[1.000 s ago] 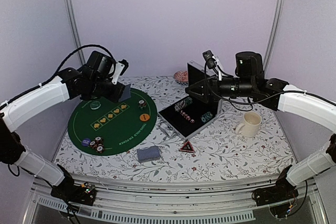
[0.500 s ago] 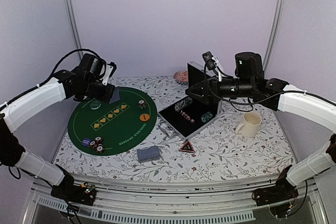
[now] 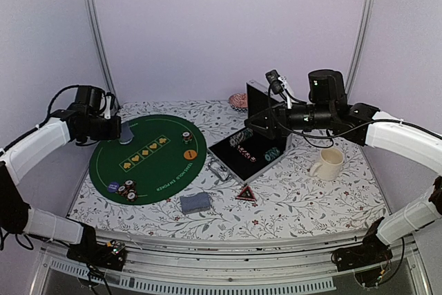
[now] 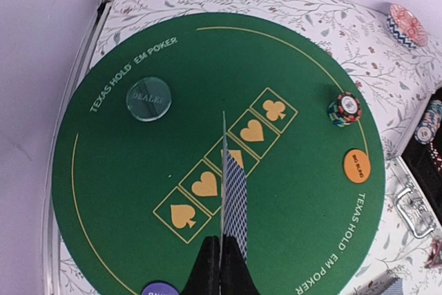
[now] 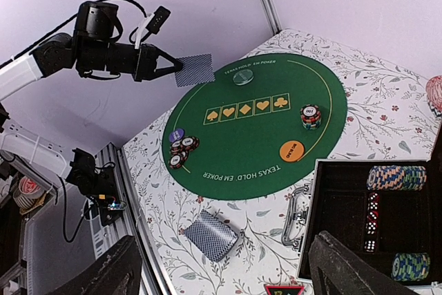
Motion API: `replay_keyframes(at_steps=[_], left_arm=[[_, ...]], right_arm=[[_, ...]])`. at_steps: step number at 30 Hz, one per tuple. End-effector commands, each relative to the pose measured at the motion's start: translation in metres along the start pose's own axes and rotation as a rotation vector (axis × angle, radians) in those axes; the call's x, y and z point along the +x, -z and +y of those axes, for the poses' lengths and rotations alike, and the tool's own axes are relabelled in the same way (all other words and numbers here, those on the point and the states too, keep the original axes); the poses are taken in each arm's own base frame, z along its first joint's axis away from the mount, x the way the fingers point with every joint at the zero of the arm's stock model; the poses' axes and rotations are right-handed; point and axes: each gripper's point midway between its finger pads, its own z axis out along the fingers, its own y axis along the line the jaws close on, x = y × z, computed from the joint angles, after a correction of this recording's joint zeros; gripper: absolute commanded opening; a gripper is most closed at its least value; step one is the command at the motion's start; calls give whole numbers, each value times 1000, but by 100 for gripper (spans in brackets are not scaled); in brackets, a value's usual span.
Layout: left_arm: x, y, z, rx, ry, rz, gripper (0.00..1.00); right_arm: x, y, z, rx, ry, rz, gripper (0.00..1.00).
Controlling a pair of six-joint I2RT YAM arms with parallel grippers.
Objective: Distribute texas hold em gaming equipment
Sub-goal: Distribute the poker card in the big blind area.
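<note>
While we're looking down from the top, the left gripper (image 3: 117, 131) hangs over the far left edge of the green mat (image 3: 110, 164), pinching one playing card (image 3: 128, 133). The right gripper (image 3: 262, 122) hovers above the open case (image 3: 255, 165).

Left wrist cam: jaws clamped tight on the card, edge-on over the suit boxes.

Right wrist cam: our right fingers (image 5: 117, 274) are spread wide and holding nothing. The deck (image 5: 210, 235) lies just near of the mat.

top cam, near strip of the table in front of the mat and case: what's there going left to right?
card deck → red-edged triangle → cream mug. The case is left out because it sits behind the triangle.
</note>
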Motion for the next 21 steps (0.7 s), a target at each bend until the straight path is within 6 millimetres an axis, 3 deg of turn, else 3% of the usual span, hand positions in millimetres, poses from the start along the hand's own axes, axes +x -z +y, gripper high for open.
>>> replay_keyframes(at_steps=[1, 6, 10, 16, 21], left_arm=[[7, -8, 0, 121, 162, -14, 0], [23, -24, -42, 329, 229, 57, 0], [36, -43, -66, 370, 216, 90, 0], [39, -80, -99, 435, 206, 149, 0], [55, -93, -120, 473, 215, 236, 0]], right_arm=[[-2, -2, -4, 17, 9, -3, 86], [0, -5, -5, 14, 6, 6, 86], [0, -7, -6, 11, 1, 10, 86], [0, -8, -6, 12, -3, 14, 86], [4, -5, -8, 30, -11, 20, 86]])
